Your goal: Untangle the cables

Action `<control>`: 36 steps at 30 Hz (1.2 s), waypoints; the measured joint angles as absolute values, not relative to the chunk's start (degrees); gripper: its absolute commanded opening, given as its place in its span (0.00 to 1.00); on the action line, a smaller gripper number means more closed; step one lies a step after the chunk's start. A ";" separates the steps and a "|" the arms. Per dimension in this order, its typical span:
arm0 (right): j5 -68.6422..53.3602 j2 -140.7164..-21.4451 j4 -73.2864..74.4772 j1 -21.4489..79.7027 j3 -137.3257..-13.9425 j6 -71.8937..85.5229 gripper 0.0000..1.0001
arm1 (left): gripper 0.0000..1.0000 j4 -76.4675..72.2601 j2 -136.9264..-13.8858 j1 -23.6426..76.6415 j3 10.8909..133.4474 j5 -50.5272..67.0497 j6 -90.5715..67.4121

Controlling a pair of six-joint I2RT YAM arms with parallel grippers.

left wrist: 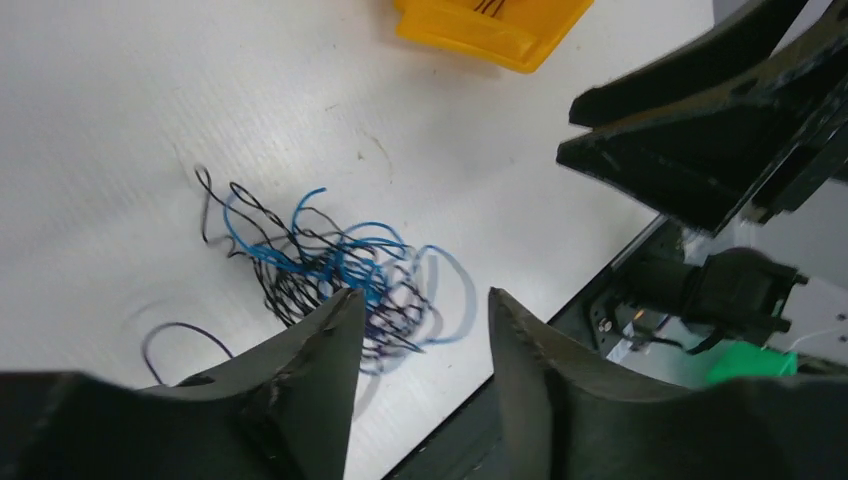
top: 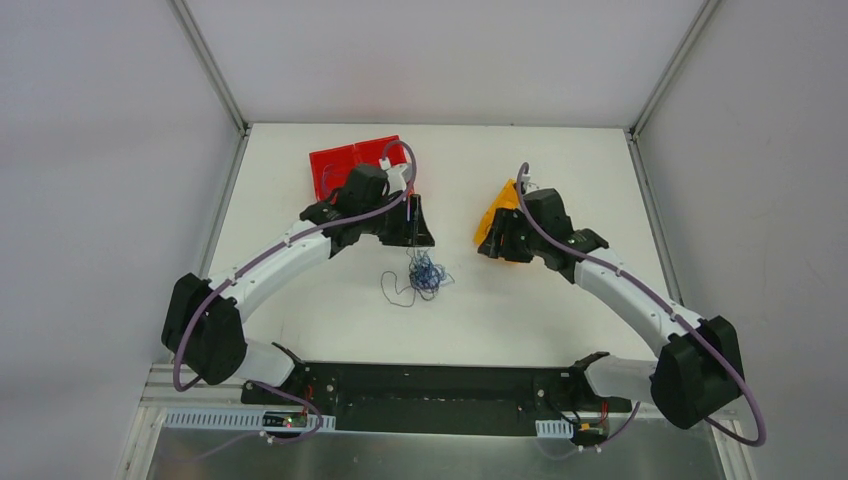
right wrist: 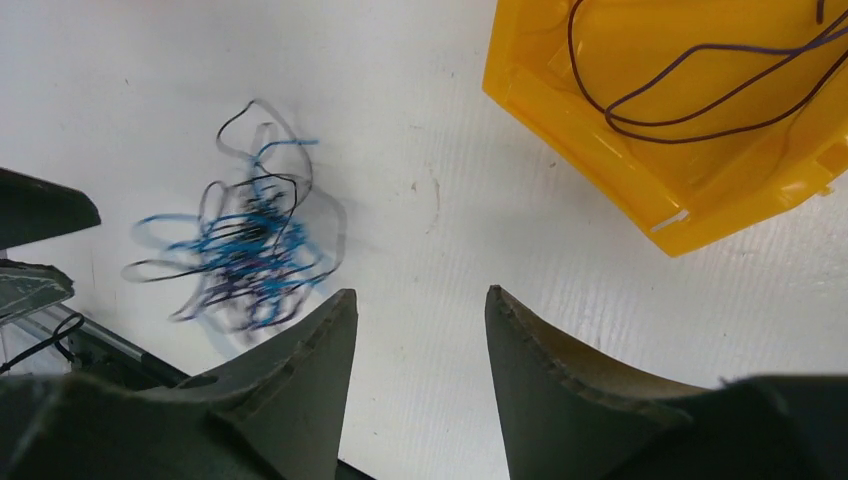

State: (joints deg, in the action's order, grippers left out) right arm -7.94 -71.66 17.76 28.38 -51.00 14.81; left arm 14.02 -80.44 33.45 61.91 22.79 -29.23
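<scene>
The cables (top: 425, 275) are falling as a small knot of thin blue, black and dark wires onto the white table, with one dark loop trailing to the left. My left gripper (top: 420, 238) hangs just behind the knot. In the left wrist view the cables (left wrist: 330, 270) are just past the left fingertip, and the left gripper (left wrist: 425, 300) is open with nothing between its fingers. My right gripper (right wrist: 420, 295) is open over bare table, with the blurred cables (right wrist: 245, 260) to its left. One dark wire (right wrist: 610, 112) lies apart in the yellow bin (right wrist: 560, 110).
The yellow bin (top: 497, 215) sits right of centre, partly under my right gripper (top: 497, 243). A red tray (top: 350, 165) lies at the back behind the left arm. The black base rail (top: 430, 385) runs along the table's near edge.
</scene>
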 measured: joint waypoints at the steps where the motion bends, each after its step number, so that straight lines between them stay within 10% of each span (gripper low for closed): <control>1: -8.38 -70.81 17.12 28.38 -49.76 14.90 0.55 | 0.66 13.91 -80.42 33.69 61.87 22.55 -28.91; 8: -11.66 -69.21 15.51 28.84 -47.29 15.11 0.56 | 0.80 14.09 -74.17 33.69 56.18 16.19 -27.81; 29: -12.58 -82.37 10.31 40.88 -52.80 18.39 0.51 | 0.76 17.56 -77.23 29.78 48.56 15.90 -29.39; 33: -12.53 -85.14 9.61 41.60 -53.91 19.07 0.38 | 0.75 16.43 -81.38 29.93 51.05 17.08 -29.34; 36: -12.45 -86.24 9.61 42.02 -54.11 19.22 0.08 | 0.75 15.22 -83.79 29.93 52.69 17.96 -29.34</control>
State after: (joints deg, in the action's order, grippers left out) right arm -12.45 -86.24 9.61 42.02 -54.11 19.22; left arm 15.22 -83.79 29.93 52.69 17.96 -29.34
